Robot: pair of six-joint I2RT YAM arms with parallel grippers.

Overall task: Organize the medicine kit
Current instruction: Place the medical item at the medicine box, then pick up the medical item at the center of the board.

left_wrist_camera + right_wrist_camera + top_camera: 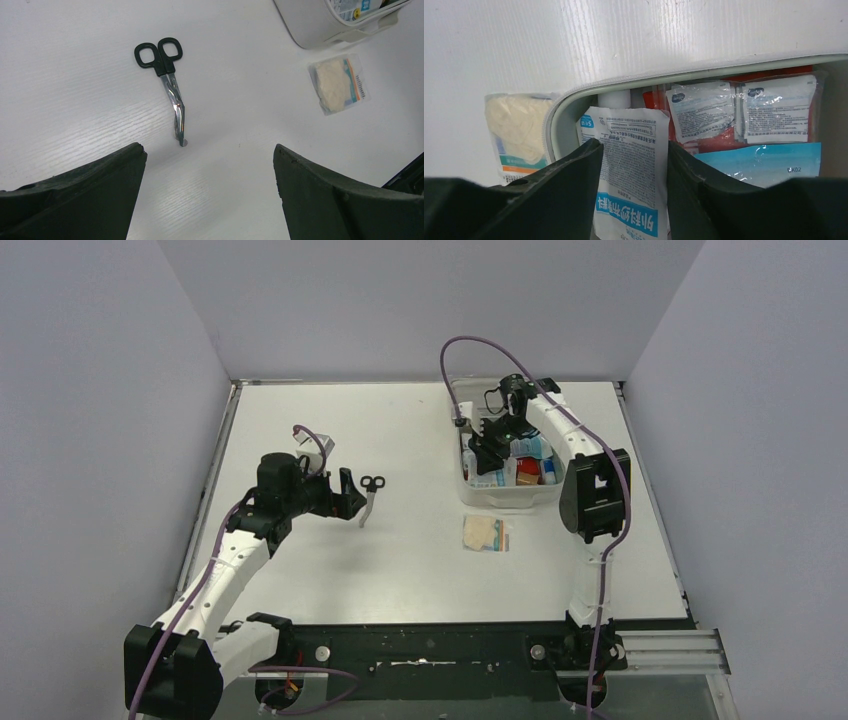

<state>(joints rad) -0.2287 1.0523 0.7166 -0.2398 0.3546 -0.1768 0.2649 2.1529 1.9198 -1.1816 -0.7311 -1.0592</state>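
Note:
The medicine kit (510, 498) is a pale box at the back right, its lid up and several sachets inside. My right gripper (485, 455) reaches down into it. In the right wrist view the kit's rim (634, 77) curves across, and my right gripper (634, 145) stands open astride a flat white sachet with a blue band (634, 170) that lies in the box. My left gripper (352, 492) hovers wide open and empty just left of the black-handled scissors (369, 496). From the left wrist, the scissors (170, 85) lie ahead of the left gripper (209, 150), blade tip towards it.
A clear packet of pale gauze (486, 533) lies on the table just in front of the kit, also visible from the left wrist as the gauze packet (339, 84) below the kit's corner (320, 25). Grey walls enclose the table on three sides.

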